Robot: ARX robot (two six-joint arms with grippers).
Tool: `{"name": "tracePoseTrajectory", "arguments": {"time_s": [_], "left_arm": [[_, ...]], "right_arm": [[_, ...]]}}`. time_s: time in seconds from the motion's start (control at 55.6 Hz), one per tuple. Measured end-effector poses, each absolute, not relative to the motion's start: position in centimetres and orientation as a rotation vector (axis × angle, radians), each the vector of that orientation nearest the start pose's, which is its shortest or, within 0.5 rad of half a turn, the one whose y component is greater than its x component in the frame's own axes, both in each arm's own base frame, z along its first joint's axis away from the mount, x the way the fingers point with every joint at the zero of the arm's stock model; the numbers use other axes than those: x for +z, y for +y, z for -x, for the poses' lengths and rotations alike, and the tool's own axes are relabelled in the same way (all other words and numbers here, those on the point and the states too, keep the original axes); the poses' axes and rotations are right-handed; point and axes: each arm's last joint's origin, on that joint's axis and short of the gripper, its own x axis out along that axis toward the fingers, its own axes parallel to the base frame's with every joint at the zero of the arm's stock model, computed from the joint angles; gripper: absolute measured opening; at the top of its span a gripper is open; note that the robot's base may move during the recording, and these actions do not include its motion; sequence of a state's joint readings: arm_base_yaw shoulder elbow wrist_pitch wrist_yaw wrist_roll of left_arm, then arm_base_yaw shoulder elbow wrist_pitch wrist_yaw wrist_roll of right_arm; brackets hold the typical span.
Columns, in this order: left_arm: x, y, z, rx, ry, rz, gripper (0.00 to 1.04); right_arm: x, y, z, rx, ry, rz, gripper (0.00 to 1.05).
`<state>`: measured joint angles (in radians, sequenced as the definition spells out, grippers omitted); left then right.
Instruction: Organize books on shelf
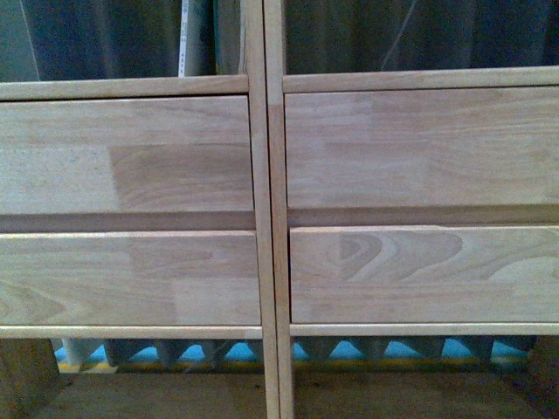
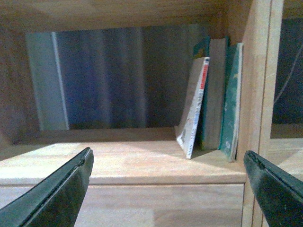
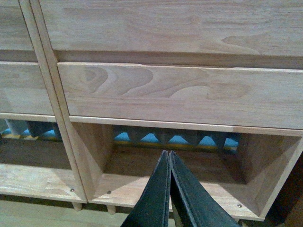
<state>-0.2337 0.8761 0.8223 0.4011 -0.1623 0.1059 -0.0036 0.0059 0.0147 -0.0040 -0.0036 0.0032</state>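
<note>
Nearest the left wrist camera, the left gripper (image 2: pixel 168 189) hangs with its two fingers spread wide and nothing between them, facing an open compartment of the shelf (image 2: pixel 118 163), apparently lined up for a reach inward. Beyond it, at the compartment's right corner against the side wall, stand the books (image 2: pixel 215 99): four can be counted, though the rearmost is partly hidden. The white one with a red mark (image 2: pixel 195 111) tilts, its foot slid outward, so it probably needs straightening. The right gripper (image 3: pixel 169 189) has its fingers pressed together on nothing, pointing at a lower compartment, seemingly idle. In the front view, four drawer fronts (image 1: pixel 131 157) show, two per column.
</note>
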Motion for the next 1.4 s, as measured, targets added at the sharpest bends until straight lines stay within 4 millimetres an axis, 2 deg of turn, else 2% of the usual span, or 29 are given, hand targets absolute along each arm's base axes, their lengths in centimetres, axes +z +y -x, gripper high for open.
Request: {"name": "tracePoseTrajectory", "arguments": {"time_s": [0.18, 0.252, 0.306, 0.342, 0.396, 0.503, 0.755, 0.881, 1.259, 1.402], "left_arm": [[34.1, -0.8, -12.7, -0.037, -0.290, 0.007, 0.97], [33.6, -0.3, -11.8, -0.016, -0.292, 0.019, 0.97], [33.4, -0.1, -11.5, -0.005, -0.171, 0.011, 0.87], [32.0, -0.1, -11.4, -0.002, -0.065, 0.009, 0.78], [30.3, -0.1, -11.4, -0.003, -0.018, 0.008, 0.69], [27.6, -0.1, -11.3, -0.002, 0.005, 0.007, 0.50], [23.4, -0.1, -10.5, -0.004, 0.016, 0.006, 0.03], [22.1, 0.0, -9.8, -0.003, -0.001, 0.005, 0.03], [19.2, 0.0, -9.8, -0.005, 0.006, 0.005, 0.03], [18.6, 0.0, -9.8, -0.005, 0.007, 0.005, 0.03]], "right_arm": [[16.8, 0.0, -9.7, 0.000, -0.005, -0.003, 0.03], [16.8, 0.0, -9.7, 0.000, -0.005, -0.003, 0.03], [16.8, 0.0, -9.7, 0.000, -0.005, -0.003, 0.03], [16.8, 0.0, -9.7, 0.000, -0.005, -0.003, 0.03], [16.8, 0.0, -9.7, -0.001, -0.005, -0.003, 0.03], [16.8, 0.0, -9.7, 0.000, -0.005, -0.003, 0.03], [16.8, 0.0, -9.7, 0.000, -0.005, -0.003, 0.03], [16.8, 0.0, -9.7, 0.000, -0.005, -0.003, 0.03], [16.8, 0.0, -9.7, 0.000, -0.005, -0.003, 0.03], [16.8, 0.0, -9.7, 0.000, -0.005, -0.003, 0.25]]}}
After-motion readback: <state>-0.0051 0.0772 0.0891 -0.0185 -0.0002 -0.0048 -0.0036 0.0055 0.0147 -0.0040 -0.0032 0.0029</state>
